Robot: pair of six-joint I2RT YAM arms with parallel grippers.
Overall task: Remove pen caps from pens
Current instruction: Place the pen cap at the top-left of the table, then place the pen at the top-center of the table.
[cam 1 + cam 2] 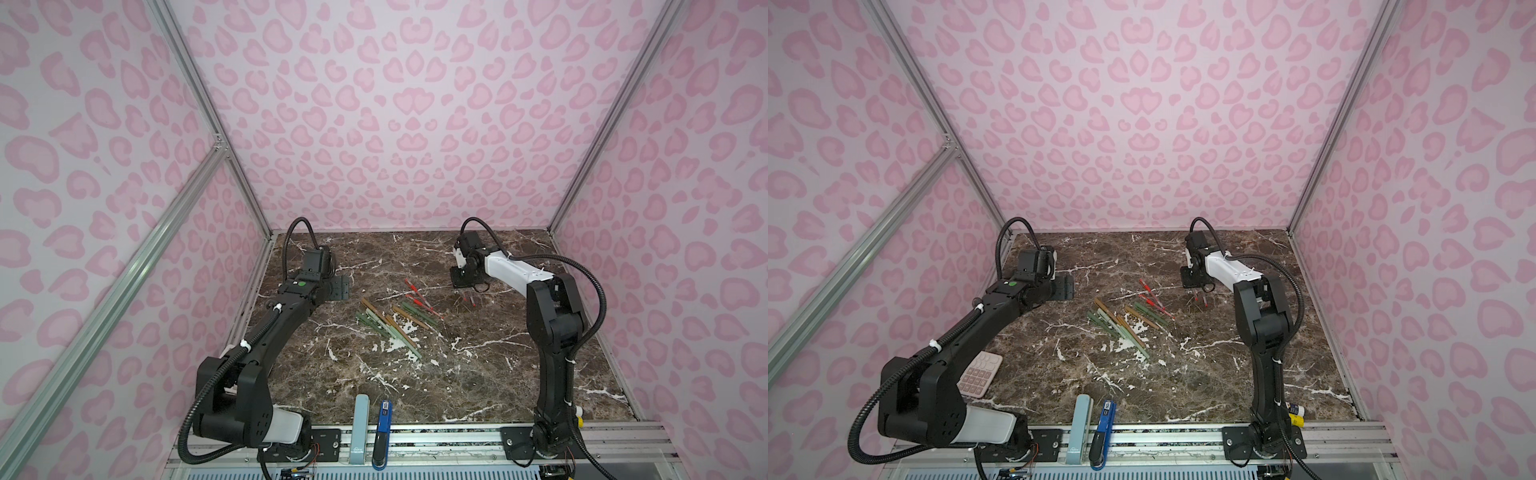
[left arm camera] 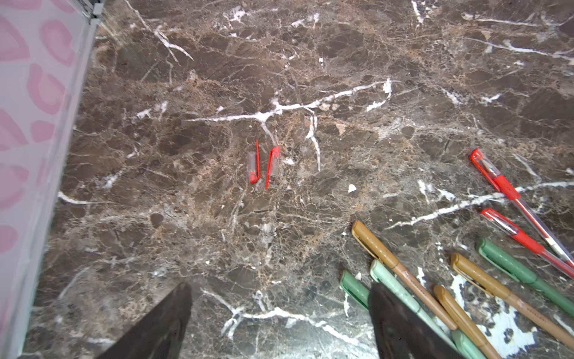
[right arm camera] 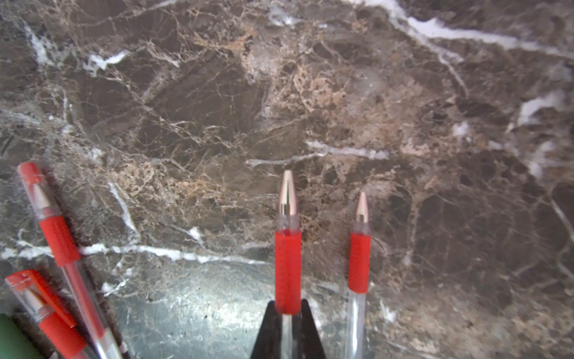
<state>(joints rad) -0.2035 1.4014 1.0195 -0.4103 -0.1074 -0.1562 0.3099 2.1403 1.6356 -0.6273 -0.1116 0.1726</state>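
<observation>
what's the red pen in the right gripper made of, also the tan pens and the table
The red pen: a clear, glossy plastic barrel, see-through; its red grip looks rubbery, dull and textured; the tip shines like metal. The tan pens: probably opaque matte plastic, no glare. The table: brown marble look with white veins; real stone or printed surface, cannot tell.
</observation>
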